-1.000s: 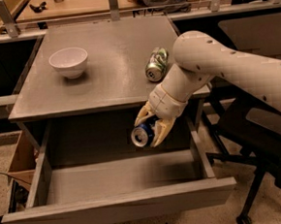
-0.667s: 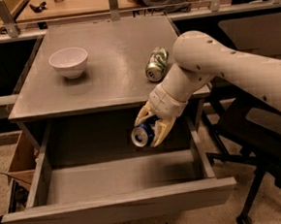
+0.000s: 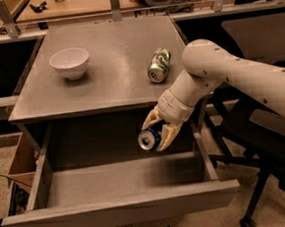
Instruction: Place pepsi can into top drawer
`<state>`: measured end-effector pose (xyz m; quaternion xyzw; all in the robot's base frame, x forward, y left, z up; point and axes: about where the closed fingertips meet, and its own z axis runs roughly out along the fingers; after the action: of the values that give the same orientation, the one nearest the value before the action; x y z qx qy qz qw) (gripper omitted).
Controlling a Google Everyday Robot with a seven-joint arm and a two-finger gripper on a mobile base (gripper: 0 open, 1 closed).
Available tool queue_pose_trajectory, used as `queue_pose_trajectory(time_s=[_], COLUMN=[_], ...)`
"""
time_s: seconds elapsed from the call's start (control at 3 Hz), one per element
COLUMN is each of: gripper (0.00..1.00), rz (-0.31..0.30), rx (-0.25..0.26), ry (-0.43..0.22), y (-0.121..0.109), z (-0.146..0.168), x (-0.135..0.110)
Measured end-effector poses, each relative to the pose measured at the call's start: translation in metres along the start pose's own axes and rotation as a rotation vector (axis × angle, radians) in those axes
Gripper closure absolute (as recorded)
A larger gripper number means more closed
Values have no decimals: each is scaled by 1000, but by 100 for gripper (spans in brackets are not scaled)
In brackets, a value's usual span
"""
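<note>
Pepsi can point(image 3: 147, 139) is clamped crosswise in the gripper point(image 3: 157, 133) and suspended above the rear part of the open top drawer point(image 3: 120, 211), its long axis roughly horizontal, one silver end turned toward the drawer front.

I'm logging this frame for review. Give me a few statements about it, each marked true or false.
1. The gripper holds the pepsi can over the open top drawer. True.
2. The green can stands upright. False: it lies on its side.
3. The bowl sits in the drawer. False: it is on the cabinet top.
4. The bowl and the green can are apart. True.
</note>
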<state>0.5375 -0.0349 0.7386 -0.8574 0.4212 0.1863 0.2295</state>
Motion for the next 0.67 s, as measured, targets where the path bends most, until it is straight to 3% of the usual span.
queue_pose_trajectory(time_s=[0.33,0.67], gripper=[100,100], rz=[74,107], rx=[-9,-3], ry=[-65,-92], y=[13,21], z=[16,21], x=[24,32])
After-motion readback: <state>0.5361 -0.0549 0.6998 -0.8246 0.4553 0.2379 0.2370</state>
